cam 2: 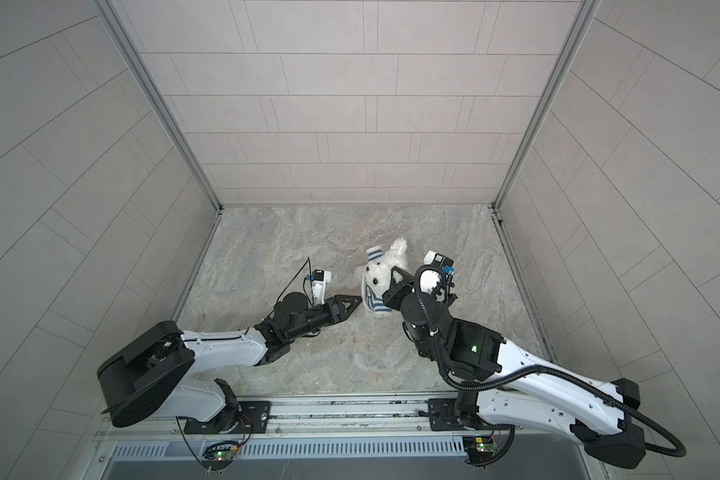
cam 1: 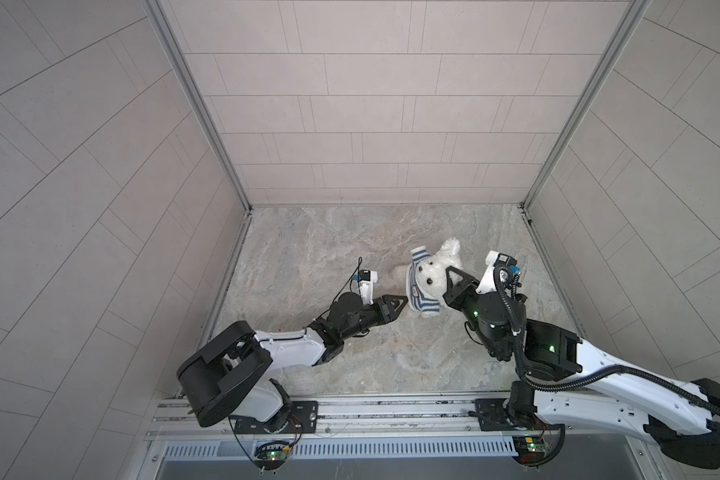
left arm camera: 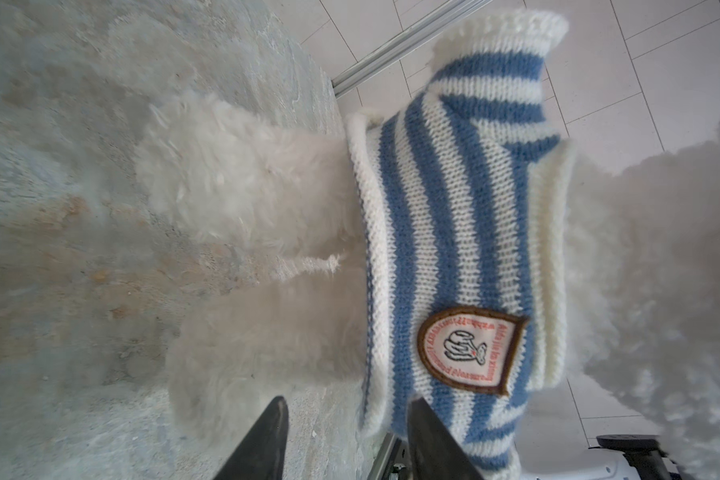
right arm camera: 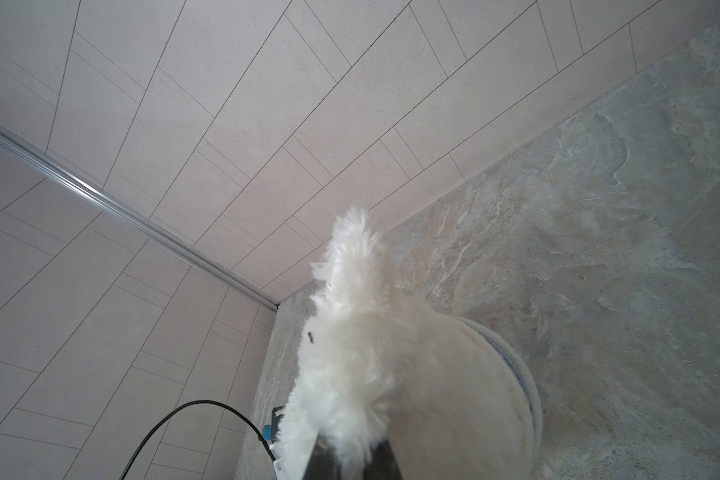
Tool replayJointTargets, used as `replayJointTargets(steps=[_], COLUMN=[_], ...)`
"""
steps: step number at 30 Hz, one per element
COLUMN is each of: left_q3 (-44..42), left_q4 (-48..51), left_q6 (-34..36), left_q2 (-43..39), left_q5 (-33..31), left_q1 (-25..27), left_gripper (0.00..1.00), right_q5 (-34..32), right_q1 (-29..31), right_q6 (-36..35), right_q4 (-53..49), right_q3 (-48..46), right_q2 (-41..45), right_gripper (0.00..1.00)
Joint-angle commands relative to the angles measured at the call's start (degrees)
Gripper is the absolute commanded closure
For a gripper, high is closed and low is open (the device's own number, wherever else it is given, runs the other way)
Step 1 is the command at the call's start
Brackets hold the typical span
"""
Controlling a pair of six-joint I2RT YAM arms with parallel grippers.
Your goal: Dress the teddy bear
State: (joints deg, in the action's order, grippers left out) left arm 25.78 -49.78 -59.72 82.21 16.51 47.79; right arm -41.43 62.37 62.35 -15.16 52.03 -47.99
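Left arm [cam 1: 292,343] stretched low toward centre, left gripper [cam 1: 403,300] jaws apart; right arm [cam 1: 624,386] folded inward, right gripper [cam 1: 449,272] jaws pinched tight.

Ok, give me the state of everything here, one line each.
bear: face up, torso in the shirt, legs bare.
shirt: on the bear, collar at the neck, badge showing.
left gripper: jaws open, either side of the shirt's hem.
right gripper: jaws shut on the bear's head fur.
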Motion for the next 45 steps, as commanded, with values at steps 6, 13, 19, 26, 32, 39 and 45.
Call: replayJointTargets(steps=[6, 13, 19, 26, 32, 39, 45], left_q3=[5.07, 5.21, 3.7, 0.38, -3.76, -3.4, -3.81], left_q4=[-4.07, -7.29, -6.31, 0.91, 2.05, 7.1, 14.15], left_q6=[0.18, -0.36, 0.24, 2.55, 6.09, 12.19, 18.81], left_q2=[3.34, 6.53, 5.55, 3.27, 1.65, -2.69, -7.38], left_q5=[1.1, 0.8, -1.03, -6.34, -5.58, -5.56, -9.11], left_q1=[1.21, 1.34, 1.13, -1.04, -6.03, -6.7, -6.88], left_gripper=[0.58, 0.82, 1.0, 1.0, 1.0, 1.0, 1.0], right_q5=[0.16, 0.82, 1.16, 1.7, 2.24, 5.44, 4.72], right_q1=[0.39, 0.39, 0.39, 0.49, 0.48, 0.39, 0.34], right_q6=[2.98, 3.08, 2.56, -2.2, -5.75, -8.9, -12.32], right_q4=[2.94, 2.9, 3.26, -0.59, -4.57, -10.41, -15.03], right_q3=[-0.19, 0.48, 1.14, 5.44, 8.44, 12.27, 15.92], right_q2=[0.1, -0.21, -0.34, -0.2, 1.23, -0.34, 0.09], right_gripper=[1.0, 1.0, 1.0, 1.0, 1.0, 1.0, 1.0])
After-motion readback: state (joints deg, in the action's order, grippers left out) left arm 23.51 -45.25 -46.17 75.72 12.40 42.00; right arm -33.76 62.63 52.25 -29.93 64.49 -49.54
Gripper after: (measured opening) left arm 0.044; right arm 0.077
